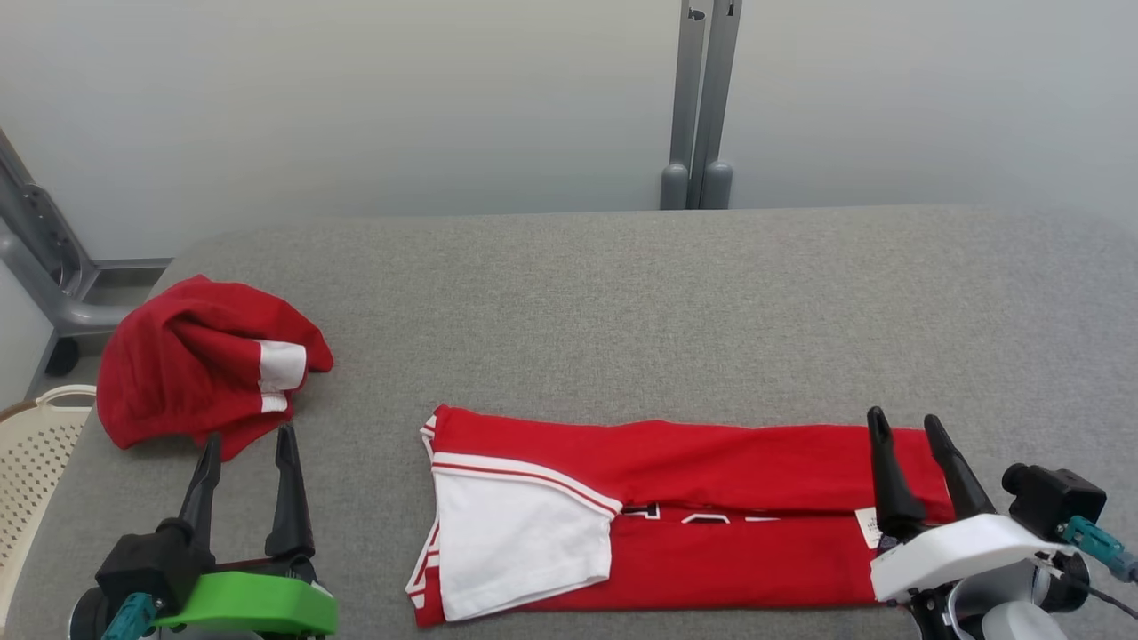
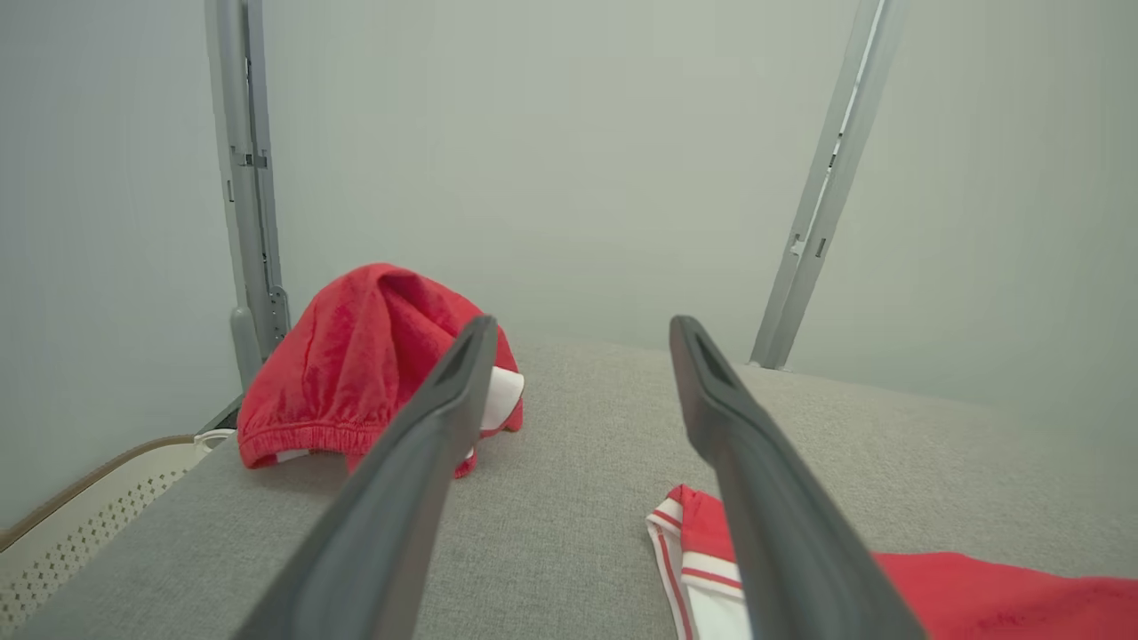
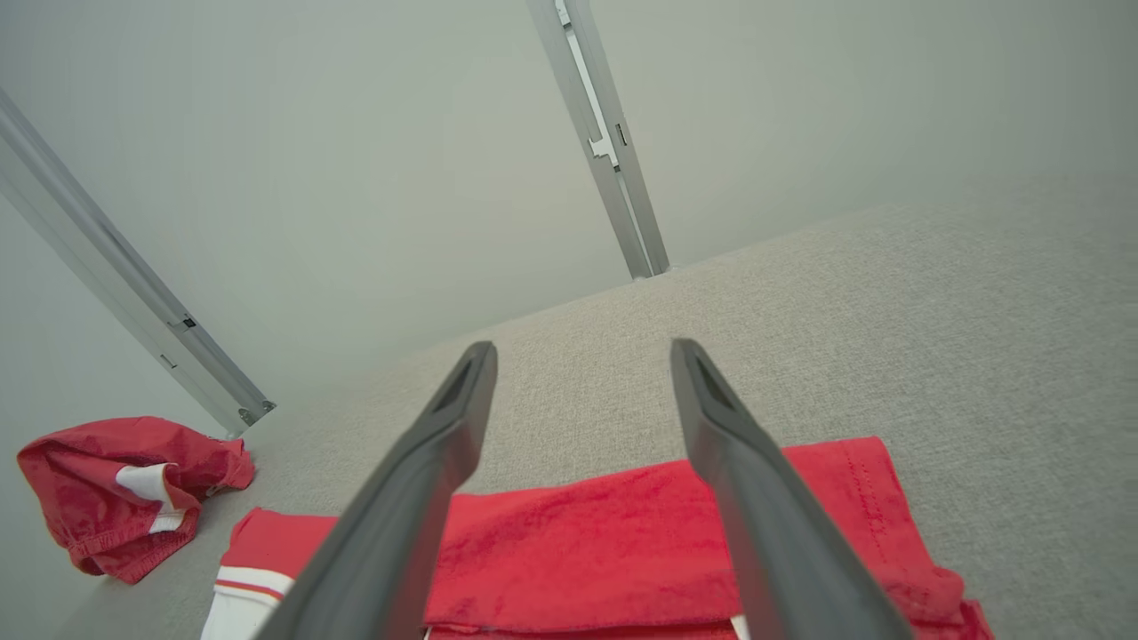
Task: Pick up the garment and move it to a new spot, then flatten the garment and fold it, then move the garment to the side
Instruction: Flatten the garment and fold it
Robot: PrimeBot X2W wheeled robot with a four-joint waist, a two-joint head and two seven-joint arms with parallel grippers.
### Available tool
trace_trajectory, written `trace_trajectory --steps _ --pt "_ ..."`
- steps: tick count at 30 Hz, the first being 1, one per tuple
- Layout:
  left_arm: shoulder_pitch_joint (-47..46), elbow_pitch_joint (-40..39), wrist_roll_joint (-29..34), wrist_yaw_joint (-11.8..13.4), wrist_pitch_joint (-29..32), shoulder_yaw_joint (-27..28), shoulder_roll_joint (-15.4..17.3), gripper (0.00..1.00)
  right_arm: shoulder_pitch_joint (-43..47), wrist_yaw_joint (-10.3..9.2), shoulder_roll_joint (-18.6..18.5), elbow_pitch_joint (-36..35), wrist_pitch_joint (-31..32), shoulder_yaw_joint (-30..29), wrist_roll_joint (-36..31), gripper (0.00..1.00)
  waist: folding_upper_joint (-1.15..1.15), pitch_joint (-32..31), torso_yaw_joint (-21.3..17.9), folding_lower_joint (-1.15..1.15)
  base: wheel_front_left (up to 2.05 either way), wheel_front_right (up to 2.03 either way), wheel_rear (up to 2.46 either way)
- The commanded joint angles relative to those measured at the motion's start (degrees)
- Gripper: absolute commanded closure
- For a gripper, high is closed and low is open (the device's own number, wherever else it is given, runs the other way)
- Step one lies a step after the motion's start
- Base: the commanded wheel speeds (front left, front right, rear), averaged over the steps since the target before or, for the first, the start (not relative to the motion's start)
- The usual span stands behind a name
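Note:
A red garment (image 1: 711,462) with a white sleeve lies flat on the grey table (image 1: 622,302), folded lengthwise into a long strip near the front edge. My right gripper (image 1: 904,416) stands open over its right end, and red cloth (image 3: 587,542) lies below the empty fingers. My left gripper (image 1: 248,434) is open at the front left, apart from the strip's sleeve end (image 2: 693,551), with nothing between its fingers (image 2: 418,462). In both wrist views the jaws, left gripper (image 2: 582,322) and right gripper (image 3: 582,345), are spread wide.
A second red garment (image 1: 204,364) sits crumpled at the table's left edge, just beyond my left fingertips. A cream perforated basket (image 1: 36,453) stands off the table's left side. Grey metal posts (image 1: 702,107) rise behind the table. Bare grey tabletop stretches behind the strip.

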Motion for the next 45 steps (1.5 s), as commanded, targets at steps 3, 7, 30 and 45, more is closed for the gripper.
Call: trace_trajectory --steps 3,7,30,45 --pt "1.6 -0.5 3.3 -2.2 0.0 0.5 -0.9 0.00 1.9 0.00 0.5 -0.4 -1.9 0.3 -2.5 0.00 0.00 -0.5 0.0 0.00 0.00 0.00 0.00" --pt "3.5 -1.1 5.8 -4.1 0.0 0.4 -2.3 0.00 3.0 0.00 0.6 0.3 -2.7 1.3 -3.8 0.00 0.00 -0.7 -0.1 0.00 0.00 0.00 0.00" --pt "5.7 3.9 11.7 -6.3 0.0 1.7 -4.7 0.00 3.3 0.00 0.9 3.5 -1.8 -0.3 -8.9 0.00 0.00 0.7 -1.5 0.00 0.00 0.00 0.00" --pt "5.4 4.5 12.2 -6.2 0.0 3.1 -4.8 0.00 3.2 0.00 0.9 0.6 -0.8 -2.4 -15.9 0.00 0.00 1.2 -1.6 0.00 0.00 0.00 0.00"
